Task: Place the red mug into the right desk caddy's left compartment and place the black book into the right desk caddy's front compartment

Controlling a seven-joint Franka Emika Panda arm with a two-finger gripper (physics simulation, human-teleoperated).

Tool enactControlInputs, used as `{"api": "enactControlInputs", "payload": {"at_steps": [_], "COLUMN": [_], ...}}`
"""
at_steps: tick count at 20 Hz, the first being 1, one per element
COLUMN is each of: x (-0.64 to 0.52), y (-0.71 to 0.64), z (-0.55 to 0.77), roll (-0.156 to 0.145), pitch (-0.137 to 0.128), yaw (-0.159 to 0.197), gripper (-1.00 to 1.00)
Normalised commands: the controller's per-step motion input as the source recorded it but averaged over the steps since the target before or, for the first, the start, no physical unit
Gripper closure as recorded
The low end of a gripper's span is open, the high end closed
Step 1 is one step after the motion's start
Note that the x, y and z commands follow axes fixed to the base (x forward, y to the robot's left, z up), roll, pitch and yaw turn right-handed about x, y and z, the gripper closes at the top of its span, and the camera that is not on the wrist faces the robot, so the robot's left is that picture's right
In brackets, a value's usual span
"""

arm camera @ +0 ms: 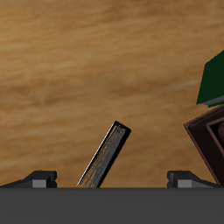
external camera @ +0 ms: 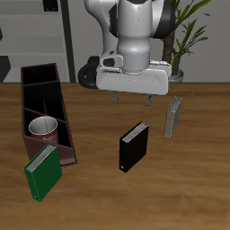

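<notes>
Altogether three books, one red mug (external camera: 41,128).

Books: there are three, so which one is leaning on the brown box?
None of them. The green book stands just in front of the right desk caddy. The black book and thin grey book stand apart on the table.

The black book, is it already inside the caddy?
No, the black book stands on the table, apart from the right desk caddy.

Green book (external camera: 42,172): standing upright at the near end of the wooden surface (external camera: 180,180). Thin grey book (external camera: 172,118): stood upright farther back. Potted plant (external camera: 184,36): seen behind.
</notes>
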Motion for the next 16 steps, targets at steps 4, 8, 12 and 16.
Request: {"api": "enactControlInputs", "payload": {"at_steps": [4,8,12,16], "x": [0.1,0.1,0.07,0.03], "y": [0.04,0.04,-0.09,-0.08], "z": [-0.11,-0.18,-0.1,-0.11], "roll": [-0.006,0.004,-0.024,-0.001], "pitch": [0.008,0.017,0.004,0.008], "yaw": [-0.056,-0.045,-0.066,-0.025], "gripper": [-1.0,-1.0,-1.0,-1.0]}}
